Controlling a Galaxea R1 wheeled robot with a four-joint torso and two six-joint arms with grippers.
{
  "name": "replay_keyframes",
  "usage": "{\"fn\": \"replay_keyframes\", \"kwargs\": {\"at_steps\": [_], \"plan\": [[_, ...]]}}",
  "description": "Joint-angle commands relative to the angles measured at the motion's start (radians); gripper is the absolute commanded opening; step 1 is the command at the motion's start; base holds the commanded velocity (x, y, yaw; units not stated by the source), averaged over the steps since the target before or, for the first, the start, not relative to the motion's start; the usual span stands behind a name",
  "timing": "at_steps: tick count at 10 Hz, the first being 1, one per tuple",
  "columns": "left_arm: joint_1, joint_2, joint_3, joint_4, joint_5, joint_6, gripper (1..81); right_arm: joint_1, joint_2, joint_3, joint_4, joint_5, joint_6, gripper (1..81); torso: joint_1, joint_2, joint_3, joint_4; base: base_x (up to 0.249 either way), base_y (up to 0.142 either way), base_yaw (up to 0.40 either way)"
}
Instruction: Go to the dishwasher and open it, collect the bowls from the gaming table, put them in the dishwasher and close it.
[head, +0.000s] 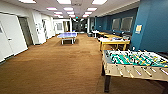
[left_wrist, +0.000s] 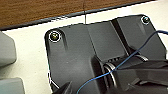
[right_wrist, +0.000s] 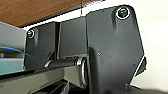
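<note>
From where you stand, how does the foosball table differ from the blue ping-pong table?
The foosball table stands close, at the right of the head view; the ping-pong table stands far down the carpeted room, near the middle. The foosball table has a green field crossed by rods in a pale boxed body on dark legs; the ping-pong table has a flat blue top on light legs. Both stand on the brown carpet.
</note>
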Motion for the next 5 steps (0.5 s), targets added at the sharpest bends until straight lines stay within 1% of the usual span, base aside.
{"fn": "replay_keyframes", "kwargs": {"at_steps": [1,5], "plan": [[-0.048,-0.004,-0.004,-0.001,0.049,0.0,81.1,0.049,0.005,-0.001,-0.008,-0.048,-0.006,81.1,0.0,0.0,0.0,0.0,0.0,0.0,0.0],[-0.048,-0.001,-0.004,-0.001,0.049,0.0,81.1,0.049,0.005,0.004,-0.008,-0.048,-0.006,81.1,0.0,0.0,0.0,0.0,0.0,0.0,0.0]]}}
